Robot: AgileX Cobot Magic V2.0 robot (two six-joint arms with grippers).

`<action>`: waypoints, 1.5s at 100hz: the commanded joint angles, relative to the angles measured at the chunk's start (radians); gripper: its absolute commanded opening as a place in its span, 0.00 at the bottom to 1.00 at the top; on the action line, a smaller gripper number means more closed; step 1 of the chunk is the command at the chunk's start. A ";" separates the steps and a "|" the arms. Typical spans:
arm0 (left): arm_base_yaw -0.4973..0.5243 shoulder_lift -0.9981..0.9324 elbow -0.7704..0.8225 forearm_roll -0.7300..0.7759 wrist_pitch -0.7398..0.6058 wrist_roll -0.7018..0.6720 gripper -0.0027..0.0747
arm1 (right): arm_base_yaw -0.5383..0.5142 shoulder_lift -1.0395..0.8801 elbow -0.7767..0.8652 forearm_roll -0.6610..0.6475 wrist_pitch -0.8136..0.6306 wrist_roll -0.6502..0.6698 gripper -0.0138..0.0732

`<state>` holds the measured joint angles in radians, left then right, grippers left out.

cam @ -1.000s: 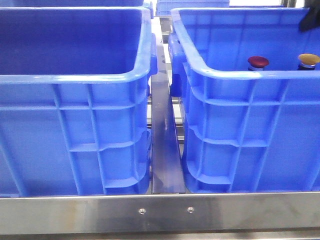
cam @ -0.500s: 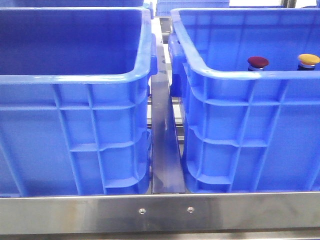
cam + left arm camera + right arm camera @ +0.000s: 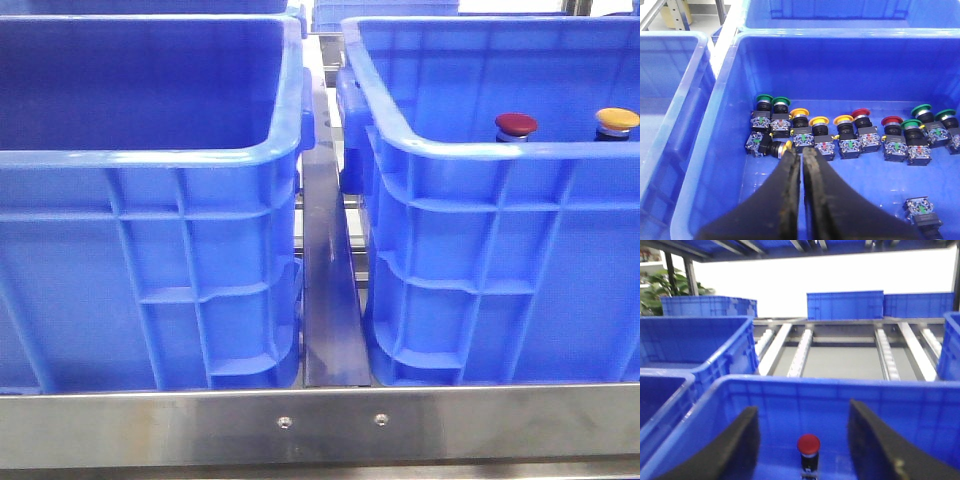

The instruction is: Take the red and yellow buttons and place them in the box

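Observation:
In the front view, a dark red button (image 3: 516, 124) and a yellow button (image 3: 617, 120) stand upright inside the right blue box (image 3: 480, 150); only their caps show above its rim. Neither gripper appears there. In the right wrist view my right gripper (image 3: 803, 412) is open above that box (image 3: 840, 400), and the red button (image 3: 808, 445) shows between its fingers, well below them. My left gripper (image 3: 802, 152) is shut with nothing in it, over a crate (image 3: 840, 70) holding several red, yellow and green buttons. A tipped yellow button (image 3: 771, 147) lies by its tips.
A second blue crate (image 3: 150, 160) stands left of the box, with a metal rail (image 3: 325, 300) between them and a steel bar (image 3: 320, 420) along the front. More blue crates (image 3: 845, 305) and roller tracks (image 3: 800, 352) lie behind.
A dark gripper tip that showed at the top right corner of the front view earlier has left the view. The two buttons have not moved.

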<state>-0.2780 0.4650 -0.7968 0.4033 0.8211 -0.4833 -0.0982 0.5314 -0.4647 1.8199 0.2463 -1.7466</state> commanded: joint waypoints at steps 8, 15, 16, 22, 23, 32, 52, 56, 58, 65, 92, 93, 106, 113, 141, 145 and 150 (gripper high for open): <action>0.002 0.006 -0.025 0.016 -0.069 -0.003 0.01 | 0.001 -0.042 -0.025 0.063 0.057 -0.010 0.31; 0.002 0.006 -0.025 0.016 -0.069 -0.003 0.01 | 0.001 -0.043 -0.025 0.063 0.057 -0.010 0.19; 0.002 0.006 -0.025 0.016 -0.069 -0.003 0.01 | 0.001 -0.043 -0.025 0.063 0.057 -0.010 0.17; 0.002 0.006 -0.025 0.016 -0.069 -0.003 0.01 | 0.001 -0.043 -0.025 0.064 0.057 -0.010 0.08; 0.002 0.006 -0.025 0.016 -0.069 -0.003 0.01 | 0.001 -0.043 -0.025 0.064 0.057 -0.010 0.07; 0.002 0.006 -0.025 0.016 -0.069 -0.003 0.01 | 0.001 -0.043 -0.025 0.064 0.057 -0.010 0.08; 0.002 0.006 -0.025 0.016 -0.069 -0.003 0.01 | 0.001 -0.043 -0.025 0.064 0.057 -0.010 0.08; 0.002 0.006 -0.025 0.016 -0.069 -0.003 0.01 | 0.001 -0.043 -0.025 0.064 0.057 -0.010 0.08; 0.002 0.006 -0.025 0.016 -0.069 -0.003 0.01 | 0.001 -0.043 -0.025 0.064 0.057 -0.010 0.08; 0.002 0.006 -0.025 0.016 -0.069 -0.003 0.01 | 0.001 -0.043 -0.025 0.064 0.057 -0.010 0.08; 0.002 0.006 -0.025 0.016 -0.069 -0.003 0.01 | 0.001 -0.043 -0.025 0.064 0.057 -0.010 0.08; 0.002 0.006 -0.025 0.016 -0.069 -0.003 0.01 | 0.001 -0.043 -0.025 0.064 0.057 -0.010 0.08; 0.002 0.006 -0.025 0.016 -0.069 -0.003 0.01 | 0.001 -0.043 -0.025 0.064 0.057 -0.010 0.08; 0.002 0.006 -0.025 0.016 -0.069 -0.003 0.01 | 0.001 -0.043 -0.025 0.064 0.057 -0.010 0.08; 0.002 0.006 -0.025 0.027 -0.074 -0.003 0.01 | 0.001 -0.043 -0.025 0.064 0.057 -0.010 0.08; 0.002 0.006 -0.025 0.033 -0.086 -0.003 0.01 | 0.001 -0.043 -0.025 0.064 0.057 -0.010 0.08; 0.002 0.006 -0.025 0.041 -0.105 -0.003 0.01 | 0.001 -0.043 -0.025 0.064 0.056 -0.010 0.08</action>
<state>-0.2780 0.4650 -0.7968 0.4100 0.8122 -0.4833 -0.0982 0.4869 -0.4624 1.8160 0.2726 -1.7466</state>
